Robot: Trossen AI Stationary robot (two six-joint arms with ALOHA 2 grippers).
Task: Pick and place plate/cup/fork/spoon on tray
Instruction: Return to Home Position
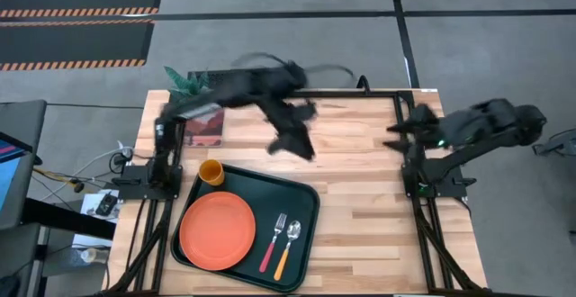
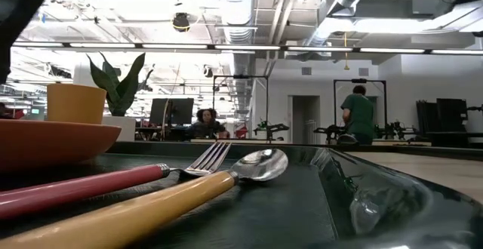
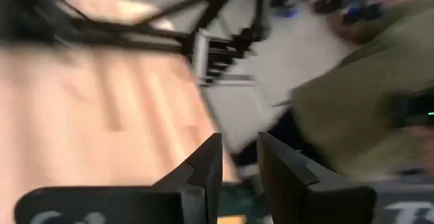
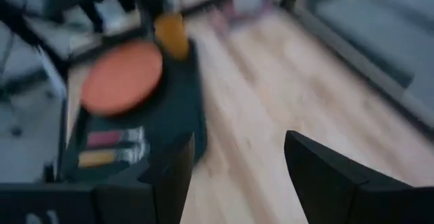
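Dishes and cutlery all lie inside the large dark green rectangular plastic tray [image 1: 309,209] with rounded corners and a raised rim, which sits on the pale wooden desk [image 1: 360,180]. We see the wide, flat, round orange-red plastic plate [image 1: 217,229] filling one end of the tray. The small orange-yellow plastic cup [image 1: 211,172] stands upright in the tray corner just beside the plate. The small fork [image 1: 273,242] with silver tines and a pink-red handle and the small spoon [image 1: 288,246] with a silver bowl and an orange-yellow handle lie side by side on the tray floor, next to the plate; in the low view they appear to touch along their handles.

We find the left hand [image 1: 292,139] raised over bare desk, well apart from the tray and beyond its far edge, away from the cup. Its fingers [image 3: 207,166] are released, with a narrow gap between them, and hold nothing. The right hand [image 1: 399,135] hangs near the far right side of the desk, well apart from the tray. Its fingers [image 4: 324,170] are spread wide and empty.
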